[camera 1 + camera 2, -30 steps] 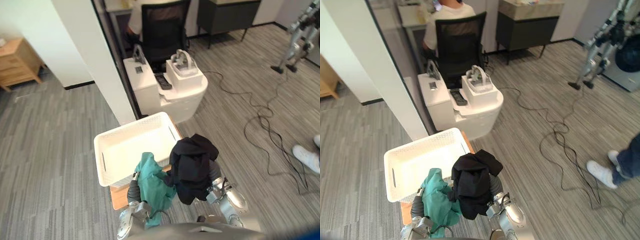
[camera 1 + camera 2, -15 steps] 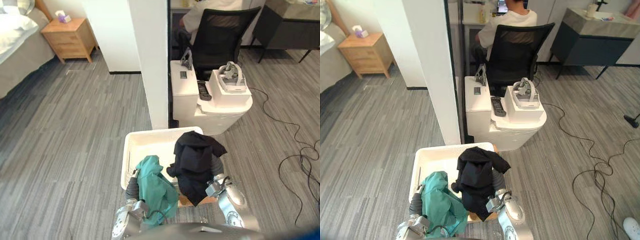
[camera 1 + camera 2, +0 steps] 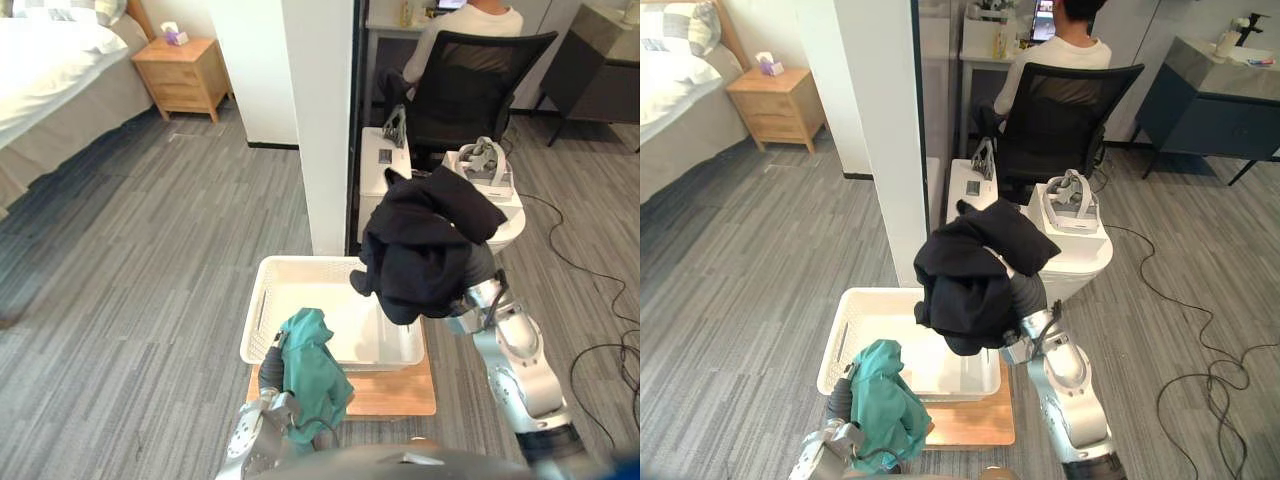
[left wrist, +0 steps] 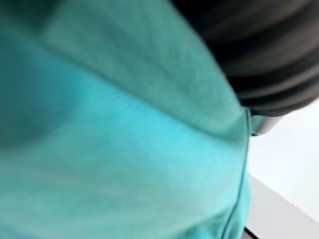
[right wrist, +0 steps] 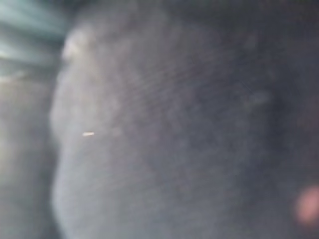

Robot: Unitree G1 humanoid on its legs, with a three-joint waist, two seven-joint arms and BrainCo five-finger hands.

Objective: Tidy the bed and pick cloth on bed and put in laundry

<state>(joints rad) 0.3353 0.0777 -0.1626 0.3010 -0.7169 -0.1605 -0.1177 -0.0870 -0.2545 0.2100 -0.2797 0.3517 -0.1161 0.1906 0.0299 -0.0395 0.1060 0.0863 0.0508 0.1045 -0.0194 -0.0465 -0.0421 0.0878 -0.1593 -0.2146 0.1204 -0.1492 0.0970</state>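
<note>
The step in hand is the drop into the laundry basket (image 3: pixel 262 310), and both cloths are off the bed (image 3: pixel 50 70) and in the robot's keeping. The black cloth (image 3: pixel 420 250) hangs bunched over the raised right hand (image 3: pixel 1028 296), above the basket's far right corner and partly outside its rim. The teal cloth (image 3: pixel 312 365) drapes over the low left hand (image 3: pixel 270 368), right at the basket's near rim. The left hand is closed on its load, but the black cloth hides the hand under it, so I cannot tell whether the right hand is closed on its load or merely carrying it.

To do this well, the right hand likely needs to come inward over the basket's middle and lower before letting go — released where it is, part of the black cloth could fall over the rim onto the floor (image 3: pixel 130 300). The teal one wants a short reach forward past the rim. Draped fabric may cling, so tipping the hand should help it slide off.

The basket is white, rectangular with rounded corners, its walls pierced in a fine lattice, and looks empty. It sits on a flat wooden board (image 3: pixel 400 396) on grey striped flooring. Both cloths are soft and limp — the black one heavier-looking, folded in thick lobes; the teal one thinner, in long creases.
</note>
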